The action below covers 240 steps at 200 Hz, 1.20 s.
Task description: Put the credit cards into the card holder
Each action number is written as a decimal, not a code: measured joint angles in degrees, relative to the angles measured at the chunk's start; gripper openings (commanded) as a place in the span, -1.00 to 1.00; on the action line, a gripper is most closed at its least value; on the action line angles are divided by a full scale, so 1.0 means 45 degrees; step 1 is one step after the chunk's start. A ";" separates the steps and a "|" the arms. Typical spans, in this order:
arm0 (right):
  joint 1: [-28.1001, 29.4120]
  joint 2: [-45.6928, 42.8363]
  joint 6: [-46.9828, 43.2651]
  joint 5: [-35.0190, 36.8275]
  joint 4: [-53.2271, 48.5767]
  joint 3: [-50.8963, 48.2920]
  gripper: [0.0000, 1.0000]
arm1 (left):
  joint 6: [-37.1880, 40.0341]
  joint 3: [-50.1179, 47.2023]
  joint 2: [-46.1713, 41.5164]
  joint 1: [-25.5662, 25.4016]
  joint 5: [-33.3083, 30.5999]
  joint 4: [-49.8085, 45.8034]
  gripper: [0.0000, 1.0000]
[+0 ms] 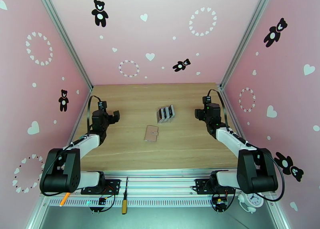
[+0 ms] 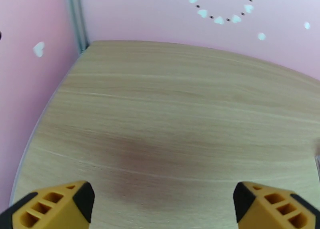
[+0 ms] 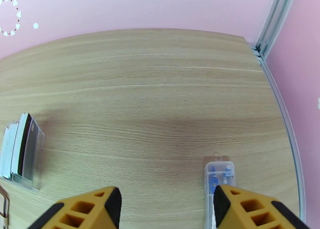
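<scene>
The tan card holder (image 1: pixel 151 133) lies shut flat on the wooden table (image 1: pixel 128 101), near its middle. Just behind it, several dark credit cards (image 1: pixel 165 113) with white patches stand upright in a clear rack (image 1: pixel 161 119). In the right wrist view the same cards (image 3: pixel 25 143) stand at the left edge. My left gripper (image 1: pixel 114 116) hovers left of the holder; its orange fingers (image 2: pixel 60 203) are wide apart over bare wood, open. To the right of the rack hangs my right gripper (image 1: pixel 198 113), also open, with nothing between its fingertips (image 3: pixel 106 203).
A small clear plastic box (image 3: pixel 218 177) with blue parts lies on the table by my right gripper's right finger. Pink walls close in the left, back and right sides. A screwdriver (image 1: pixel 125 197) and an orange pen (image 1: pixel 64 199) rest on the front rail.
</scene>
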 measured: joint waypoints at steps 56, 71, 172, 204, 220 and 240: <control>0.0000 0.0257 -0.0636 -0.0340 0.2288 -0.0811 0.28 | 0.0233 -0.1005 0.1520 0.0019 0.0466 0.2594 0.96; -0.0005 0.0257 -0.0767 -0.0384 0.2608 -0.0947 0.24 | 0.0223 -0.1112 0.1588 0.0063 0.0486 0.3055 0.96; -0.0010 0.0282 -0.1064 -0.0257 0.4459 -0.2739 0.24 | 0.0180 -0.1520 0.1928 0.0418 0.0563 0.4983 0.96; -0.0350 0.1729 -0.1025 -0.0869 0.5508 -0.2914 0.31 | 0.0175 -0.1525 0.1928 0.0418 0.0563 0.4988 0.96; -0.0680 0.2171 -0.0981 -0.1107 0.5654 -0.2948 0.36 | 0.0180 -0.1525 0.1928 0.0418 0.0563 0.4988 0.96; -0.0763 0.2234 -0.0967 -0.1302 0.5761 -0.2953 0.46 | 0.0180 -0.1525 0.1928 0.0418 0.0563 0.4988 0.96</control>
